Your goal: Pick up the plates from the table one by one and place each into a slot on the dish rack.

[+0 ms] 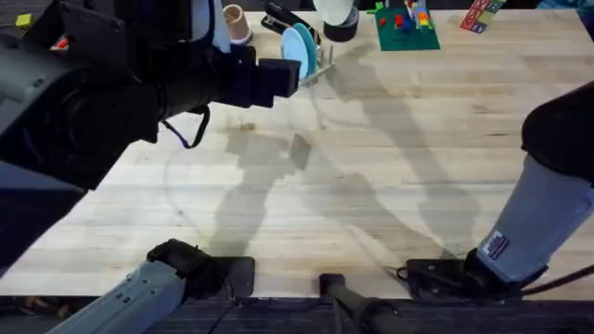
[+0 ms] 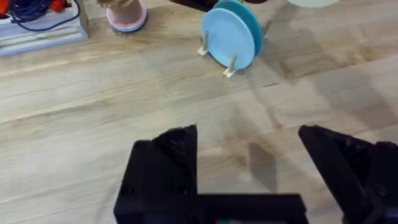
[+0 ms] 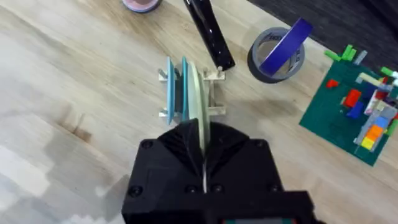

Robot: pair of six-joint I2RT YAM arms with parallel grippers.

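Right end effector [image 3: 204, 163] pinches cream plate [image 3: 198, 102] edge-on over dish rack [image 3: 214, 93]; next lower into free slot. Left end effector [image 2: 249, 163] wide, empty.

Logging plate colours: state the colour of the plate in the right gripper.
Pale cream plate, edge-on in the right gripper; right wrist view shows it best.

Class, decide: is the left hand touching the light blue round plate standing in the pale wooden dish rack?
Apart. In the left wrist view, bare table separates left hand from plate.
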